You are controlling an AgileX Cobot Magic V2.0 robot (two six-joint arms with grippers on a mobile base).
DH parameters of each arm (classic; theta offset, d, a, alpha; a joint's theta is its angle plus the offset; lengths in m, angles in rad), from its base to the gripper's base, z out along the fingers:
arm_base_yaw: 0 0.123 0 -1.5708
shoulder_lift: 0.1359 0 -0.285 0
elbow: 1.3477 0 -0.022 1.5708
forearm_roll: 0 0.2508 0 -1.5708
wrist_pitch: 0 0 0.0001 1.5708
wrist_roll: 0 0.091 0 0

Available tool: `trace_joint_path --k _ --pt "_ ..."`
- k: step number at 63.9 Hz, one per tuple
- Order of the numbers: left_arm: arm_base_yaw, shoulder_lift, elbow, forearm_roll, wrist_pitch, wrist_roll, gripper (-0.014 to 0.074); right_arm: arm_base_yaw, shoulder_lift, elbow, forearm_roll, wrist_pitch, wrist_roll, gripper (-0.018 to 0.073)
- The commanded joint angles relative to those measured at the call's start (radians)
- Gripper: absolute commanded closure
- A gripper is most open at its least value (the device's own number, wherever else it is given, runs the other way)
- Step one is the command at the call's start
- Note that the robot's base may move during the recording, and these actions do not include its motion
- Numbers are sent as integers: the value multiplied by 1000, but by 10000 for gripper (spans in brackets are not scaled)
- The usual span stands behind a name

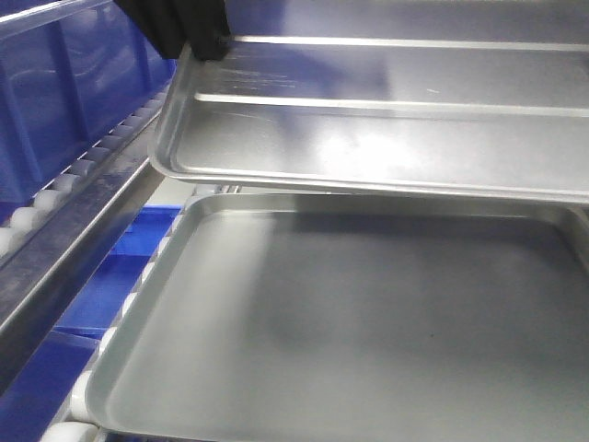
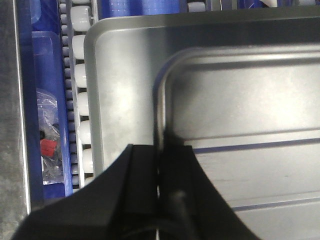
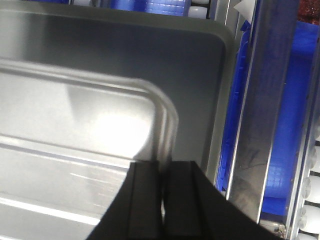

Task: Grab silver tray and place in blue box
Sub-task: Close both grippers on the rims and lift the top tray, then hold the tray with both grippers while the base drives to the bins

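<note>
A duller grey tray [image 1: 350,322] with a plain floor is being carried nearest the front camera on the white rollers [image 1: 46,198] of a roller conveyor, its left edge lying along the roller row. Blue bins [image 1: 120,276] are being shown under the conveyor, below that left edge. A metal side rail [image 1: 74,239] is running along the conveyor's left edge.

Beyond and above the grey tray, the silver tray [image 1: 368,138] is being held off the rollers, its two long ridges crossing its floor from left to right. Its near rim is overlapping the grey tray's far rim; whether the two are touching toward the right cannot be told.

In the left wrist view, the left gripper [image 2: 160,147] is being kept closed on the silver tray's left rim close to a rounded corner, one of its fingers [image 2: 142,170] outside the rim and the other inside. In the right wrist view, the right gripper [image 3: 163,165] is likewise being kept closed on the tray's right rim near a corner, the rim being pinched between its fingers [image 3: 145,185].

A clear plastic bag [image 2: 47,145] with something red inside is being shown in a blue bin beside the rollers.

Farthest left, past the rail, the ribbed wall of the blue box [image 1: 55,92] is being shown; the silver tray is outside it.
</note>
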Motion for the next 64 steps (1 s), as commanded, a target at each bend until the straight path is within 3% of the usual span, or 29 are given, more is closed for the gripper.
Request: trace_joint_path --k 1,64 --pt "-7 -31 -33 51 -7 17 692 -1 -11 -38 -45 -39 -15 502" --pt "-7 -31 -33 48 -7 17 692 -1 -11 -38 -45 -39 -15 502"
